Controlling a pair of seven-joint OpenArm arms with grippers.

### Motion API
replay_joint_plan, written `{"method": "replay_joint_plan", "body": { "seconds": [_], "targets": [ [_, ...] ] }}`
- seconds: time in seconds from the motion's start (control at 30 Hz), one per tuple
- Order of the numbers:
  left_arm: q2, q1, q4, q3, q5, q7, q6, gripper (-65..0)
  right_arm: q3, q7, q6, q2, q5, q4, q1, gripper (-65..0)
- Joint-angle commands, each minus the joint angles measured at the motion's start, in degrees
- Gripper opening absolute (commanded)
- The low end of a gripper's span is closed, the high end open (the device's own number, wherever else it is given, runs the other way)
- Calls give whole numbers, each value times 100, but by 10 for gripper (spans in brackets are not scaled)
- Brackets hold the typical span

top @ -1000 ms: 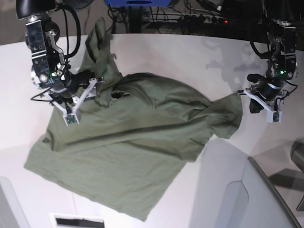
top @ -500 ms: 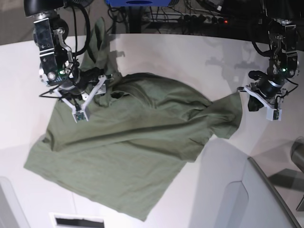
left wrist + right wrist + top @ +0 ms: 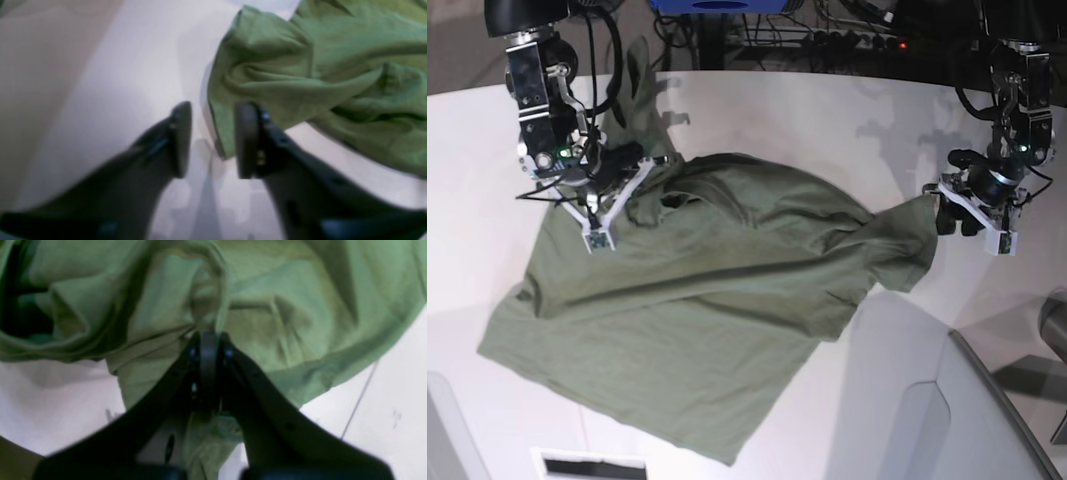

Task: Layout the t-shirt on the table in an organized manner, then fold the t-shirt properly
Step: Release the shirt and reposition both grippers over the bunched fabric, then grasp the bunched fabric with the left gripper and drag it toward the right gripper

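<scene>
Two right fingers (image 3: 186, 373) pinch the t-shirt (image 3: 267, 306).

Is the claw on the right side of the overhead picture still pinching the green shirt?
No: in its wrist view the left gripper has its jaws apart, with the t-shirt edge lying loose between them on the table.

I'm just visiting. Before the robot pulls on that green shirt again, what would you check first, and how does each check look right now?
1. Right gripper shut on the t-shirt: ok, fabric pinched between its closed jaws.
2. Left gripper holding the sleeve: not ok, jaws apart, the sleeve edge lies between them.
3. T-shirt lying flat: not ok, bunched and wrinkled near the collar.
4. Whole t-shirt on the table: ok.
5. Bare table beside the left gripper: ok.
</scene>
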Motion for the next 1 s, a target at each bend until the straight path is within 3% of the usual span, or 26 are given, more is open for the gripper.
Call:
{"method": "replay_joint_plan", "body": {
  "seconds": [0.0,0.4,0.57,0.7,0.77,0.97],
  "targets": [
    [-113,-68,117,-2,-39,-110,-12,-360,9,-6,32,6,44,225,21,-626],
    [-140,-164,117,341,-39,-127,-12,-347,9,-1553,23,14,44,2845,-577,-650],
    [-122,-305,108,376,-39,-136,-12,-347,-536,-1588,14,50,44,2898,-560,-650],
    [-149,-516,249,1009,-4,-145,-12,-341,-843,-1588,-557,58,44,2863,-428,-650],
    [-140,-569,398,1457,216,-145,-12,-331,-870,-1588,-619,67,44,2845,-366,-650],
    [10,-806,961,2741,1500,-145,-47,-114,-852,-1588,-627,181,44,2766,-357,-650]
  ]
}}
